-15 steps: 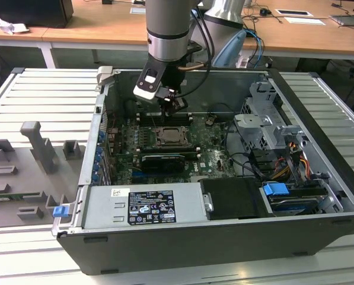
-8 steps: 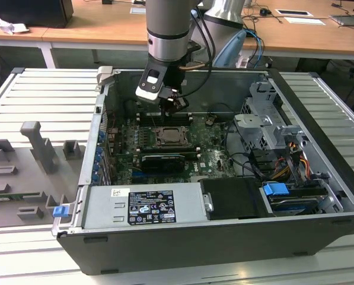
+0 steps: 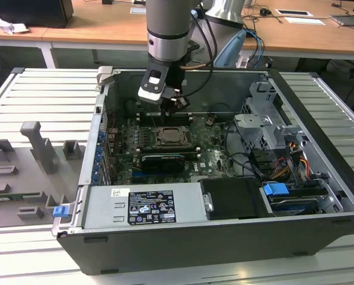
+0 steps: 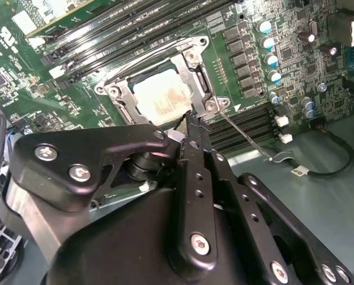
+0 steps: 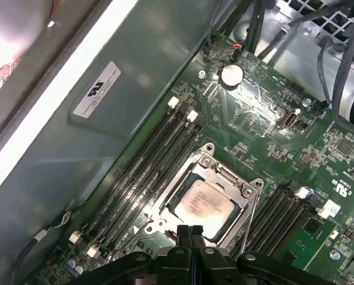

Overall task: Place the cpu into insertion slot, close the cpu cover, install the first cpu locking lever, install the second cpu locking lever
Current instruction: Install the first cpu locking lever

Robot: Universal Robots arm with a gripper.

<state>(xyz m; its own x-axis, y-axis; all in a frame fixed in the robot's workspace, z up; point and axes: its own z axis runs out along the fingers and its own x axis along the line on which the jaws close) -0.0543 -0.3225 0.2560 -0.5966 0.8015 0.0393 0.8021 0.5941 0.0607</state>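
Note:
The cpu lies flat in the insertion slot, a pale square on the green board. The cpu cover is down around it, its silver frame edging the chip. One thin wire locking lever stands out from a corner of the socket, unlatched. My gripper hangs just above the socket's edge near that lever's hinge. Its two black fingers are pressed together, shut, with nothing seen between them.
Long black memory slots run beside the socket. A long black card sits in front of it, and the power supply is nearer still. A drive cage and cables fill the exterior view's right. The case walls close in around the board.

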